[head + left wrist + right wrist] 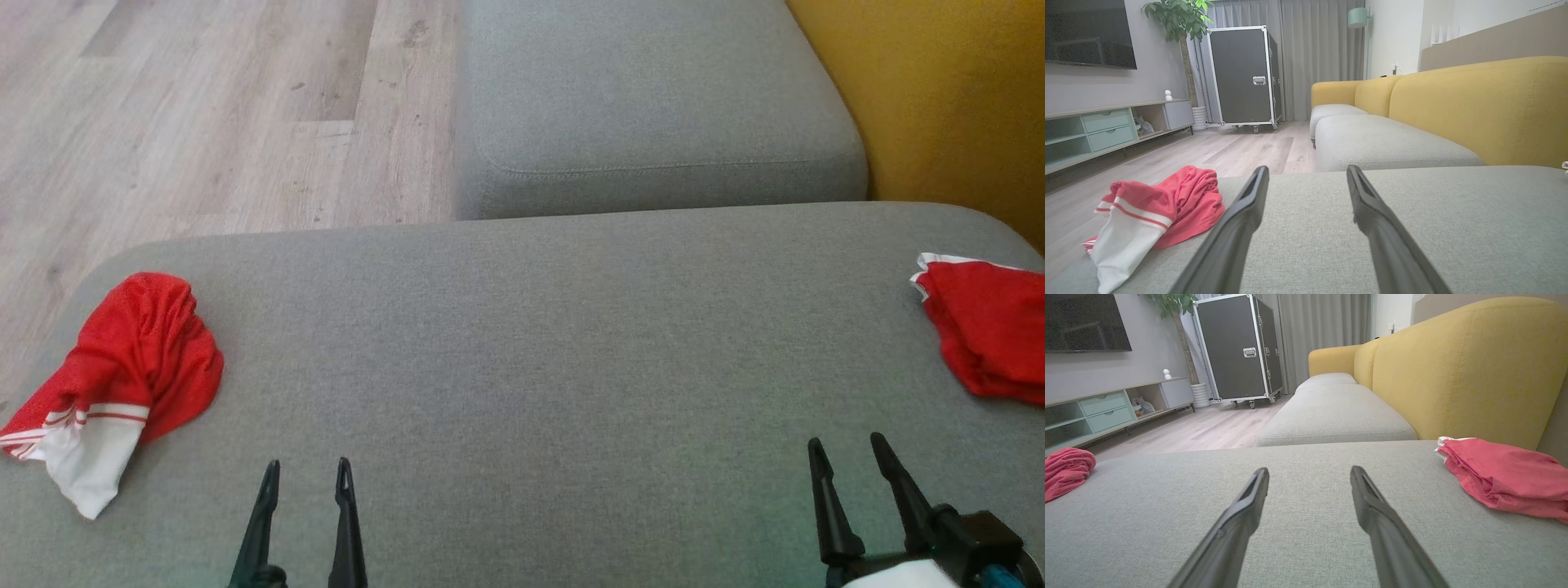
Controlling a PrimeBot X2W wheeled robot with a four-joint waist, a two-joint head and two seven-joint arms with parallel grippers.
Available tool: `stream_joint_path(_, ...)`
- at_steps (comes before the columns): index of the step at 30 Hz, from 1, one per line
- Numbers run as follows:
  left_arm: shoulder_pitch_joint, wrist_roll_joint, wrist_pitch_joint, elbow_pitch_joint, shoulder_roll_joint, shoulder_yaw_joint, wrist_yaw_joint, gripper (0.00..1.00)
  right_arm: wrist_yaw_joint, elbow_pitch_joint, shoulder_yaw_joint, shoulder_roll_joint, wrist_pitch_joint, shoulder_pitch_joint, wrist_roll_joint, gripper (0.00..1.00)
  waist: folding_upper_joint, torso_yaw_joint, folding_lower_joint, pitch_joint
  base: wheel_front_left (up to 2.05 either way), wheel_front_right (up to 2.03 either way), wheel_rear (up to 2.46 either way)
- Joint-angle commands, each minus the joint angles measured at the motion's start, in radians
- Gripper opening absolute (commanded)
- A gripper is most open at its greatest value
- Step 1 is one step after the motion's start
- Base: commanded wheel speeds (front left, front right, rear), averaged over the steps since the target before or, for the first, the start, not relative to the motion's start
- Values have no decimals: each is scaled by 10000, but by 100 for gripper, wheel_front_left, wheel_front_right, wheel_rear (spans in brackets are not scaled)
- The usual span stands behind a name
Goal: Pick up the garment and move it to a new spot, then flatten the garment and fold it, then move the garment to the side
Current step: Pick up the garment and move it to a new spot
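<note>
The crumpled red-and-white garment lies at the left edge of the grey cushion, its white hem at the rim above the floor. It is ahead and to the left of your left gripper, the nearer arm, with its long axis running from the near hem away from you. That gripper and your right gripper both stand wide open, holding nothing. A second red garment sits at the right edge, leaving you the bare middle for spreading.
</note>
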Motion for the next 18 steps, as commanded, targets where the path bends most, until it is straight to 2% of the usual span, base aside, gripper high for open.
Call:
stream_joint_path(1, -338, -27, -51, -300, -76, 316, 23, 100, -7, -289, 170, -105, -135, -274, -94, 100, -1, 35, 0, 26, 0, 0, 0)
stream_joint_path(8, -467, 5, -51, -274, -77, 276, -18, 100, -7, -304, 232, -62, -135, -285, -144, 100, -1, 668, 0, 185, 0, 0, 0)
stream_joint_path(18, -574, 130, -51, -629, -77, 390, -122, 100, -7, -272, 515, 76, -135, -384, -58, 100, -1, 2625, 0, 412, 0, 0, 0)
